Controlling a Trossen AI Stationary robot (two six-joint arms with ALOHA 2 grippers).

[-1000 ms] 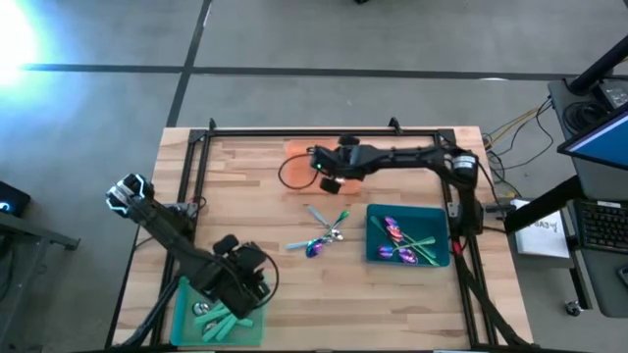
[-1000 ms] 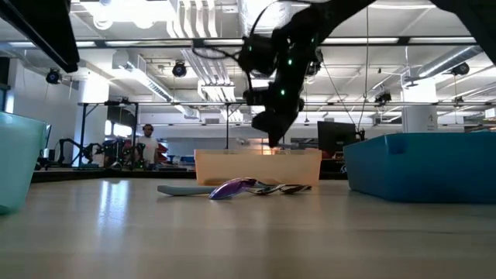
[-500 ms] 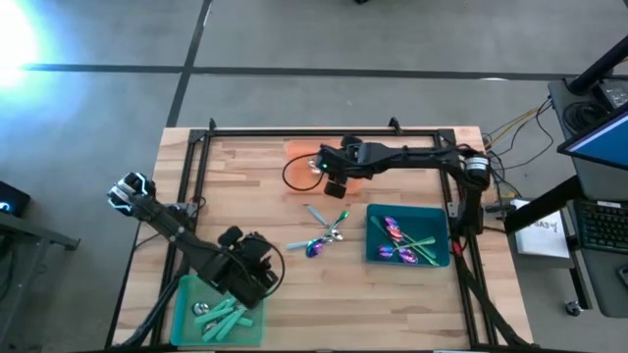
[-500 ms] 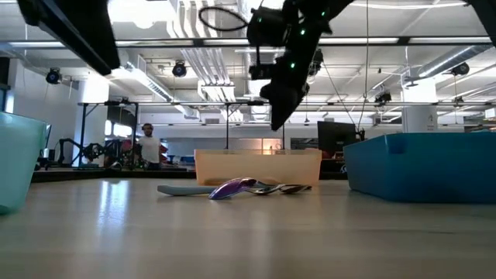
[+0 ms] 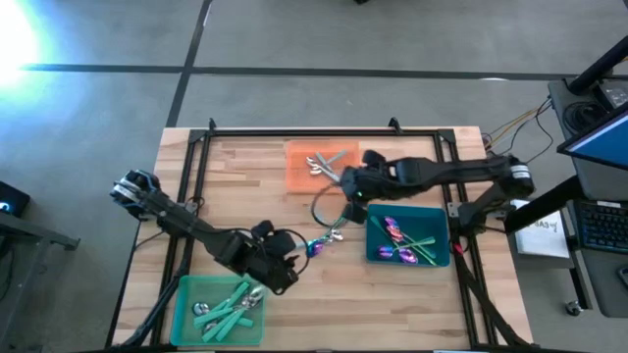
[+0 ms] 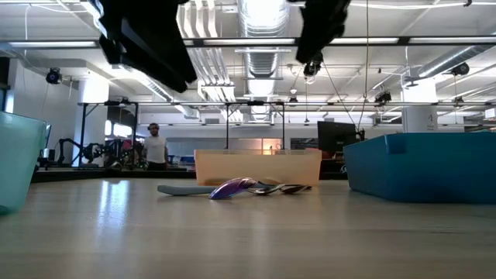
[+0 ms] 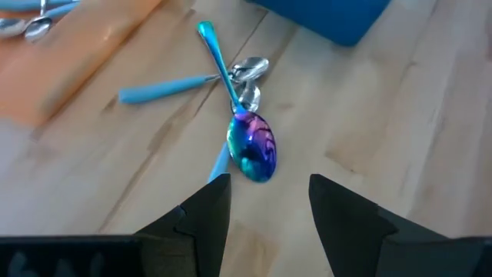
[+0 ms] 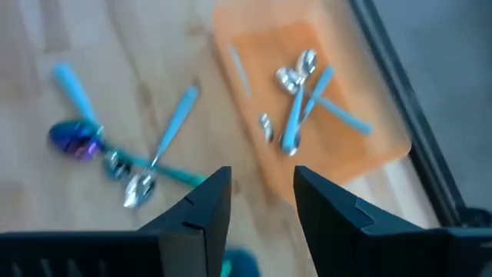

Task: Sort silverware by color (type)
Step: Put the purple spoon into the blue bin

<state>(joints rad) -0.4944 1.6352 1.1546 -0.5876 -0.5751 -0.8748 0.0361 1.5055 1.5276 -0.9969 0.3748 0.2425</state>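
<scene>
An iridescent purple spoon (image 7: 252, 146) lies flat on the table (image 7: 400, 115) just ahead of the left claw (image 7: 265, 201), its handle crossing a few silver-bowled, teal-handled pieces (image 7: 244, 73). Beyond the right claw (image 8: 258, 201), several silver and teal-handled pieces (image 8: 300, 96) lie jumbled in the orange tray (image 8: 338, 161).

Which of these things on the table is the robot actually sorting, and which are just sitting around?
Part of the job:
- loose utensils mid-table, including an iridescent spoon
- utensils already lying in the orange tray, blue bin and green tray

Just lying about:
- cables and a paper sheet off the table's right side
- a person far behind
</scene>
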